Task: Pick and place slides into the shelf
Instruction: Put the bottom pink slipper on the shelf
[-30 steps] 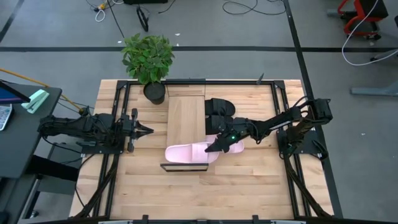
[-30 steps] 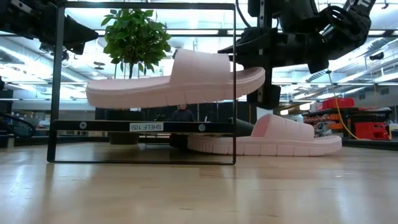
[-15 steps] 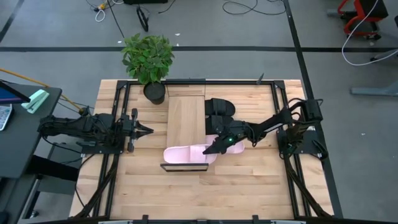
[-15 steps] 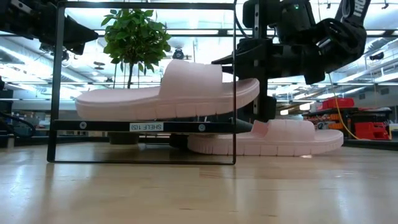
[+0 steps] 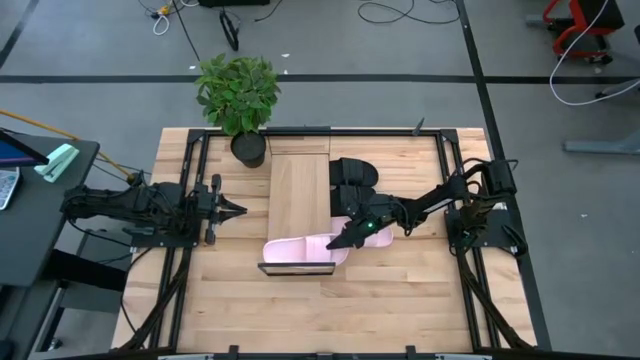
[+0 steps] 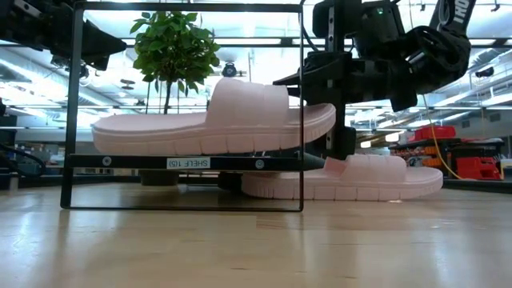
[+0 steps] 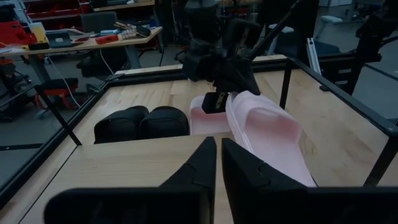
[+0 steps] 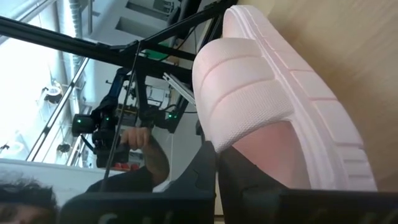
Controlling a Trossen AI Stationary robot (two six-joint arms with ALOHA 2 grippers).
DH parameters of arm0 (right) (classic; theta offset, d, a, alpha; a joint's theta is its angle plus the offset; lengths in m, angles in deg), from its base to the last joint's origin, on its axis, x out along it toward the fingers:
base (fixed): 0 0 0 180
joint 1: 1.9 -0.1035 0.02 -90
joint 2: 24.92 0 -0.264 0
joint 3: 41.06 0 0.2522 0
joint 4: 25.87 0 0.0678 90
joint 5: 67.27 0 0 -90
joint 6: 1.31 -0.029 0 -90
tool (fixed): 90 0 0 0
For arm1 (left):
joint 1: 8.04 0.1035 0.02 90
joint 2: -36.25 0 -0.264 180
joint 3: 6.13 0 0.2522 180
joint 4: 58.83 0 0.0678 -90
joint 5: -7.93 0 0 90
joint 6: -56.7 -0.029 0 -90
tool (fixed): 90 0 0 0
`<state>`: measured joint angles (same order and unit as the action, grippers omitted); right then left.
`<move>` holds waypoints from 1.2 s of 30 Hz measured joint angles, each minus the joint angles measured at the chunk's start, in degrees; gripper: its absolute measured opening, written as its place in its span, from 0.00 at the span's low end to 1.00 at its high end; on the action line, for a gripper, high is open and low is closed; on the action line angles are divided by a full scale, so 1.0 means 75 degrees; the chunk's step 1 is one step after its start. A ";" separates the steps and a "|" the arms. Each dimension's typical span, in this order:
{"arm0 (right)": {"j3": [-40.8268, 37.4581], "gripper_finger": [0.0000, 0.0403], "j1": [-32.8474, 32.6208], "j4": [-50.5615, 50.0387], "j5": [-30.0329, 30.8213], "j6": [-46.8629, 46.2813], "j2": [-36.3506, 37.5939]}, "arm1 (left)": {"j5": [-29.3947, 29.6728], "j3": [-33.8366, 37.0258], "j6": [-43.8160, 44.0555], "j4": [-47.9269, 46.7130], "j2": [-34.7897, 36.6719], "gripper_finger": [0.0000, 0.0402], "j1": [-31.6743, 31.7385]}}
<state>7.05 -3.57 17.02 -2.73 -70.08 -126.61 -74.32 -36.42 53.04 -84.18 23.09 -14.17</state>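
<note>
From above, the right gripper (image 5: 345, 238) is clamped on the toe end of a light pink slide (image 5: 300, 246), which lies across the near end of the shelf (image 5: 298, 190). The slide's long axis runs crosswise to the shelf's length, its heel toward the left arm's side. The black pair (image 5: 352, 173) sits beside the shelf's right edge. The left gripper (image 5: 232, 210) waits well apart on the left, fingers nearly together and holding nothing.

At table height, the held slide (image 6: 214, 122) hangs level just above the shelf board (image 6: 186, 162), sole down, inside the black frame (image 6: 302, 104). Whether the sole touches the board I cannot tell. The second pink slide (image 6: 344, 179) rests on the table beyond.

The left wrist view shows the held slide (image 7: 264, 134) reaching over the board (image 7: 118, 165), with the black pair (image 7: 142, 123) side by side past it.

The right wrist view shows the wide strap (image 8: 245, 102) close ahead of the shut fingers (image 8: 208, 163); a person's hand (image 8: 138, 135) is in the room behind.

To finish well, the slide should probably settle flat with its whole sole supported, squared to the board's edge and tucked to this end so three more fit, before the fingers let go.
</note>
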 joint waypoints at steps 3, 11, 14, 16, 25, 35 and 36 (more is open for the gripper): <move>0.0012 0.01 0.0003 -0.0134 0.0002 0.0057 0.0000 | -0.0003 0.0000 0.0001 0.0000 0.0000 0.09 0.0000; 0.0015 0.05 0.0009 -0.0410 0.0092 0.0197 0.0000 | -0.0003 0.0000 0.0000 -0.0003 0.0000 0.07 0.0000; 0.0015 0.06 0.0009 -0.0439 0.0168 0.0252 0.0000 | -0.0003 0.0000 0.0000 -0.0006 0.0000 0.06 0.0000; 0.0014 0.06 0.0009 -0.0447 0.0181 0.0296 0.0000 | -0.0001 0.0000 0.0000 -0.0004 0.0000 0.07 0.0000; 0.0006 0.13 0.0009 -0.0461 0.0178 0.0408 0.0000 | 0.0015 0.0000 0.0000 -0.0006 0.0000 0.09 0.0000; 0.0000 0.23 0.0007 -0.0462 0.0139 0.0517 -0.0003 | 0.0015 0.0000 0.0000 -0.0006 0.0000 0.08 0.0000; -0.0001 0.23 0.0006 -0.0464 0.0136 0.0541 -0.0003 | 0.0015 0.0000 0.0000 -0.0006 0.0000 0.09 0.0000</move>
<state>7.04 -3.53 13.54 -1.71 -66.02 -126.63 -74.21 -36.42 53.04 -84.23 23.09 -14.17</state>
